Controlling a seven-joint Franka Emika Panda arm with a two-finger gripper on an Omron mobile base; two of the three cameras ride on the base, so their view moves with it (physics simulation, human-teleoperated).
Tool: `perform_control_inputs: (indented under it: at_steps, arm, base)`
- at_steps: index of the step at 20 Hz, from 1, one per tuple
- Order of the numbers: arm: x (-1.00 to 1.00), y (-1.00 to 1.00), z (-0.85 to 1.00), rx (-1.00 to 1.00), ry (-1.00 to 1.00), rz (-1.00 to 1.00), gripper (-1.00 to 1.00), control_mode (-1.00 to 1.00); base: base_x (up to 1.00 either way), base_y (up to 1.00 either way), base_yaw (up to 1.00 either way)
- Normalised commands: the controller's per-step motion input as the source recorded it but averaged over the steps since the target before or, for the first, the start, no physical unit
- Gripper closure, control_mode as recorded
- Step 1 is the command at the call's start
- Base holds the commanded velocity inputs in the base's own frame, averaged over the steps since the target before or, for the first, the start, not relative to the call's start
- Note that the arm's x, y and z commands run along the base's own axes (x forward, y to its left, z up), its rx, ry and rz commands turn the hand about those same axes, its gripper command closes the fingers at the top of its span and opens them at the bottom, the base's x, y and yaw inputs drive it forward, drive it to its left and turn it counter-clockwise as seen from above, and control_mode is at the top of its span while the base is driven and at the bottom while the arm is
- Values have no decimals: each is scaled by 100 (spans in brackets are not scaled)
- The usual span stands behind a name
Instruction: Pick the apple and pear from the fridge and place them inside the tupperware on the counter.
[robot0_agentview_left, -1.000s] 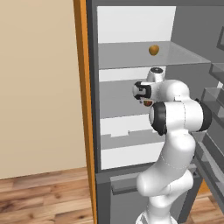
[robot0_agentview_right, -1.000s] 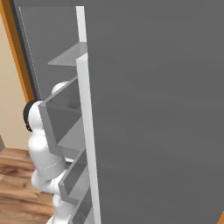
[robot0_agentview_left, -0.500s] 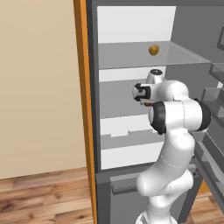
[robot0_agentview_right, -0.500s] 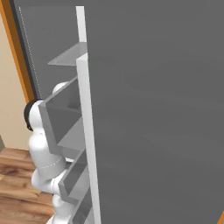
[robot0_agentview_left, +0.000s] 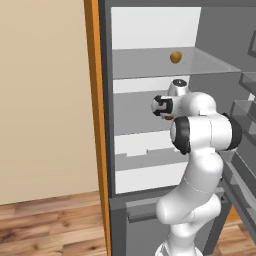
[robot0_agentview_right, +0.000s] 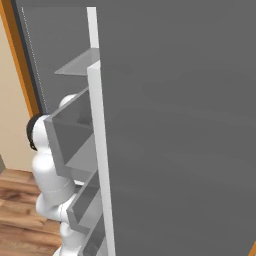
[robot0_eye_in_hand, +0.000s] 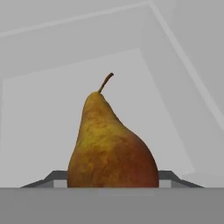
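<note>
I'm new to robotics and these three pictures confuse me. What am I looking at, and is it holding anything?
It is a white robot arm on a rolling base, reaching into an open fridge. Two cameras ride on the base: the left one sees the arm and shelves, the right one looks past the fridge door. The third sits on the hand, so the pear looms close between the fingers of the gripper. Whether they grip it, I cannot tell. A small orange fruit sits on the shelf above.
</note>
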Motion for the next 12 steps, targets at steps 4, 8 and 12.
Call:
perform_control_inputs:
  at_steps: [4, 8, 12]
  arm:
    - [-53, 2, 12, 0, -21, -2, 100, -100]
    - [-61, 15, 29, 0, -17, -18, 100, -100]
    - [-64, 15, 56, 0, -5, -5, 100, -100]
  base:
    - [0, 0, 0]
    - [0, 0, 0]
    - [0, 0, 0]
